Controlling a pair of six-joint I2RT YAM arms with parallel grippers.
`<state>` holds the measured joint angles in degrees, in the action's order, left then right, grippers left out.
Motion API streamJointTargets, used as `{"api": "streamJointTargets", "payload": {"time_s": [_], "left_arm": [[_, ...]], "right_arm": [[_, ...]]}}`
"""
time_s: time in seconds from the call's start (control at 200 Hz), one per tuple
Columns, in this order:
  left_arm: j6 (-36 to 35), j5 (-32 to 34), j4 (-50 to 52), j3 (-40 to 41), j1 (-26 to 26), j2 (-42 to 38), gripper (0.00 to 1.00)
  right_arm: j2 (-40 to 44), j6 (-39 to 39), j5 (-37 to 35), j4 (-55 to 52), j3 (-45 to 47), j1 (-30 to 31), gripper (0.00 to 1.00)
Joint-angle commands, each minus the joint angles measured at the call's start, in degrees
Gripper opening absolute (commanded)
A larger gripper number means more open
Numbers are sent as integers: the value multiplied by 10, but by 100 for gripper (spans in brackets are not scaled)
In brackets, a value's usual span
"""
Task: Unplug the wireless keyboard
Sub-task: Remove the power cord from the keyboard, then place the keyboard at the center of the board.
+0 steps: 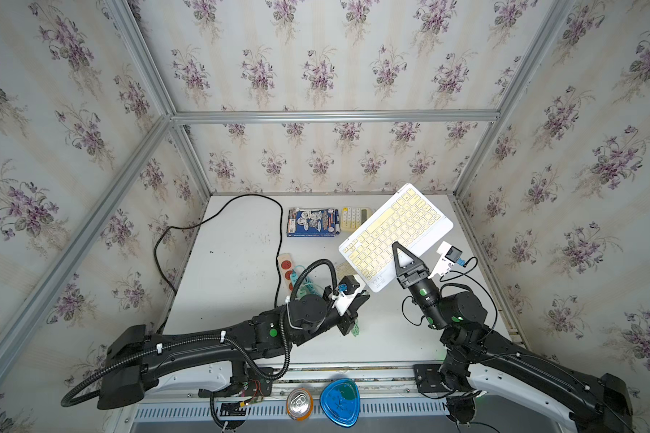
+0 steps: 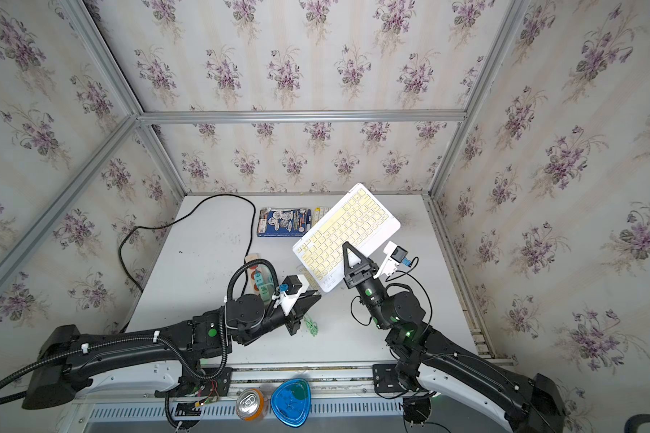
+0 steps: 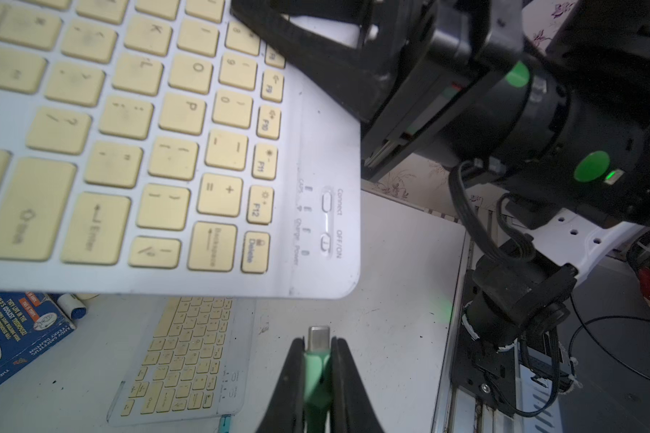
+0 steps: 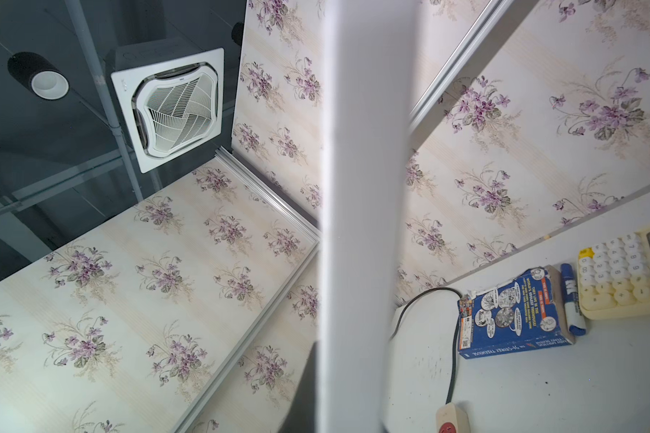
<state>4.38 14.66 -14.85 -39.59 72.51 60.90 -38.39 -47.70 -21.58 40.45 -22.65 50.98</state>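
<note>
Top view: keyboard (image 1: 394,225) tilted, long axis toward far-right corner.

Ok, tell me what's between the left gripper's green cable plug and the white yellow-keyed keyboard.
Nothing: left wrist view shows only bare white table between green cable plug and white keyboard.

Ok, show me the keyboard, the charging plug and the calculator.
keyboard (image 1: 394,228): in a top view, on its middle keys.
charging plug (image 3: 318,334): left wrist view, on its bare metal tip.
calculator (image 4: 616,278): right wrist view, on its round buttons.
</note>
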Motion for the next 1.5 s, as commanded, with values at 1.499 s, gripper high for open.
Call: {"api": "streamJointTargets", "payload": {"time_s": [1.499], "left_arm": [[-16, 49, 62, 65, 0, -70, 0]], "right_arm": [[24, -718, -154, -656, 96, 0, 0]]}}
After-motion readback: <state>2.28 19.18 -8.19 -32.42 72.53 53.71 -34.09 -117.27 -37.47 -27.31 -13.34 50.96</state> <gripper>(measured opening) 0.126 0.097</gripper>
